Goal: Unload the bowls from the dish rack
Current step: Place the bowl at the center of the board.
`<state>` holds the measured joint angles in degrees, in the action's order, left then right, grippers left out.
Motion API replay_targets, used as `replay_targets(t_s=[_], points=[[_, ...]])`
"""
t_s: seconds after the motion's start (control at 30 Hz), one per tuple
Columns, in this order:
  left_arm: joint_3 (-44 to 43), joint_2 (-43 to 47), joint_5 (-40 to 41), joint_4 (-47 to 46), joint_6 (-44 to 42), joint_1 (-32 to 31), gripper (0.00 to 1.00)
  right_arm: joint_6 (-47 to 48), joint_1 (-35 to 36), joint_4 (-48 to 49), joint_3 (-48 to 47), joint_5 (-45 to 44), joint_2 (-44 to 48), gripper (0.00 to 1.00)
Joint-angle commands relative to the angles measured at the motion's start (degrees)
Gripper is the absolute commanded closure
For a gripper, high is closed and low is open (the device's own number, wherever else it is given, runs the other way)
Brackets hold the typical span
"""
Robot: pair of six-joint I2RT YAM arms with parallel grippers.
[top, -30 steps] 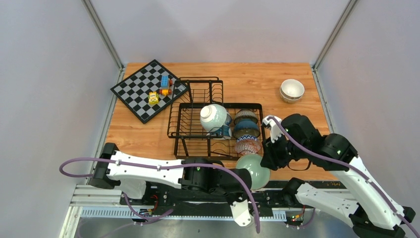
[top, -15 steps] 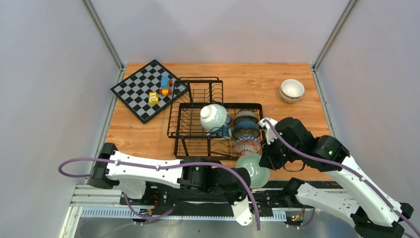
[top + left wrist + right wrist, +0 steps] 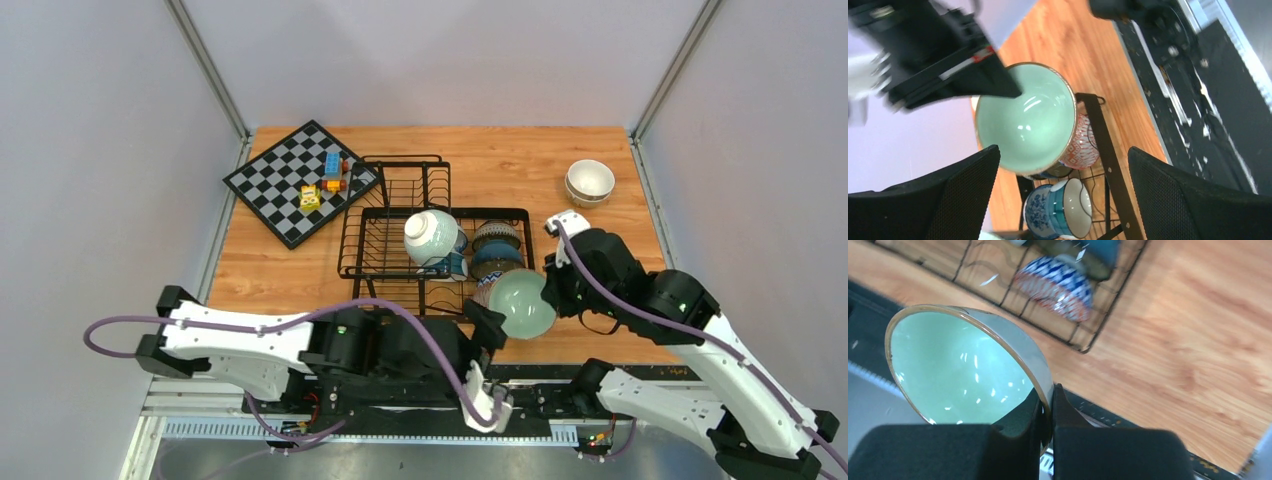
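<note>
A pale mint green bowl (image 3: 522, 303) hangs tilted over the front right corner of the black wire dish rack (image 3: 395, 270). My right gripper (image 3: 551, 293) is shut on its right rim. In the right wrist view the two fingers pinch the rim of the bowl (image 3: 963, 370) at the right gripper (image 3: 1049, 396). My left gripper (image 3: 486, 338) stands open just below and left of the bowl, apart from it. In its own view the left gripper (image 3: 1063, 160) has wide jaws and nothing between them. Several bowls stay in the rack: white-mint (image 3: 432, 237), brownish (image 3: 496, 234), dark blue (image 3: 497, 258), red patterned (image 3: 1083, 147), blue-white (image 3: 1048, 220).
Two stacked cream bowls (image 3: 589, 182) sit on the table at the far right. A chessboard (image 3: 280, 190) with small toy blocks (image 3: 325, 180) lies left of the rack. The black base rail (image 3: 560, 385) runs along the table's near edge.
The left gripper opened, let go of the mint bowl and rose. The right gripper shut on the bowl's rim and moved it away from the near edge.
</note>
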<state>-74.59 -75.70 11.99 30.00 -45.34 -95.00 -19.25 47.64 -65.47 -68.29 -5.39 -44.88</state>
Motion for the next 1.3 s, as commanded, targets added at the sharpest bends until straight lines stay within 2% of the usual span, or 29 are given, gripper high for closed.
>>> replay_targets(t_s=[0.0, 0.07, 0.13, 0.3, 0.47, 0.6, 0.77, 1.0, 1.27], points=[[1.52, 7.86, 4.25, -8.05, 10.15, -0.27, 0.00, -1.98, 0.04, 2.88, -6.12, -21.41, -1.78, 1.00], [2.86, 10.47, 7.94, -9.98, 15.11, -0.32, 0.00, -1.36, -1.73, 3.84, -8.37, -26.09, -3.25, 1.00], [4.23, 12.44, 12.57, -11.13, 19.89, -0.33, 0.00, -0.71, -5.90, 6.54, -8.87, -26.60, -3.95, 1.00], [4.32, 14.19, 15.00, -7.97, 28.56, -0.27, 0.00, -4.37, -27.88, 15.17, -5.29, -11.92, -5.56, 1.00], [7.62, 15.34, 19.97, -11.04, 32.22, -0.20, 0.00, -12.37, -37.79, 20.57, 2.22, -11.86, -6.28, 1.00], [8.99, 16.46, 25.13, -12.11, 36.17, -0.27, 0.00, -20.00, -44.41, 24.03, 9.43, -14.34, -6.24, 1.00], [12.23, 19.61, 25.85, -14.95, 39.64, -0.23, 0.00, -27.99, -52.90, 33.12, 19.46, -12.31, -5.93, 1.00], [15.02, 22.15, 28.19, -13.63, 43.01, -0.27, 0.00, -27.92, -58.75, 39.07, 23.39, -13.84, -15.75, 1.00], [16.43, 23.15, 27.77, -13.92, 41.70, -0.20, 0.00, -33.67, -66.97, 57.01, 31.23, -1.07, -22.21, 1.00]])
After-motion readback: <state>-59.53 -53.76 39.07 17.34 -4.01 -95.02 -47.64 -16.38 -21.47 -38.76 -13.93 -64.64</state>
